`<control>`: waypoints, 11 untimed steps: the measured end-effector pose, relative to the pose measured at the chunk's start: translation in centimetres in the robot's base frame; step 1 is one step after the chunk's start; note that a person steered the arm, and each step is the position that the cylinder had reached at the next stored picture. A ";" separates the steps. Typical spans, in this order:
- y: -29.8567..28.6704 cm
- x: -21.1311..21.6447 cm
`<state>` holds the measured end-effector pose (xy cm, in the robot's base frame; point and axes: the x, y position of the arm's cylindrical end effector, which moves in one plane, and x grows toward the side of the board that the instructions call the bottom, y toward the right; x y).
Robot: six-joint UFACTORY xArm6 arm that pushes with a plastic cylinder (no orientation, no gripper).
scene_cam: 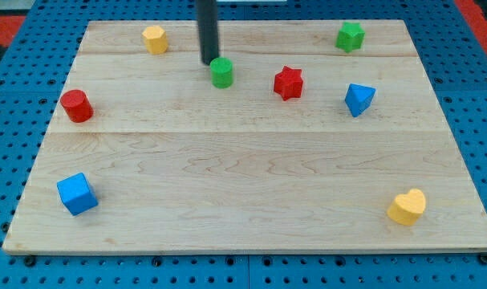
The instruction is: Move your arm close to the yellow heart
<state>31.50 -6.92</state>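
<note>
Wooden board (pixel 251 201) lay on a blue pegboard (pixel 10 88); my tip (pixel 209 63) stood near the view's top, just left of the green cylinder (pixel 221 72), seemingly touching or nearly touching it; whether they met I could not tell. No claw was fitted, only a bare dark rod, so it held nothing. The yellow heart (pixel 407 206) sat at the view's bottom right, near the board's corner, well apart from my tip and from every other block. A yellow block (pixel 154 38) sat at the top left; a green star (pixel 350 36) at the top right; a red star (pixel 288 83) lay right of the green cylinder; a blue block (pixel 359 99) lay further right; a red cylinder (pixel 76 106) stood at the left edge; a blue cube (pixel 76 193) sat at the bottom left.
</note>
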 end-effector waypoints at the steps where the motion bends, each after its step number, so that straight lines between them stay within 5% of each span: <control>1: -0.5 -4.6; 3: -12.4 -8.7; 5: 1.0 -3.3; 7: 27.6 0.4; 8: 39.8 7.3; 9: 39.5 19.4; 10: 37.3 25.8; 11: 35.9 25.7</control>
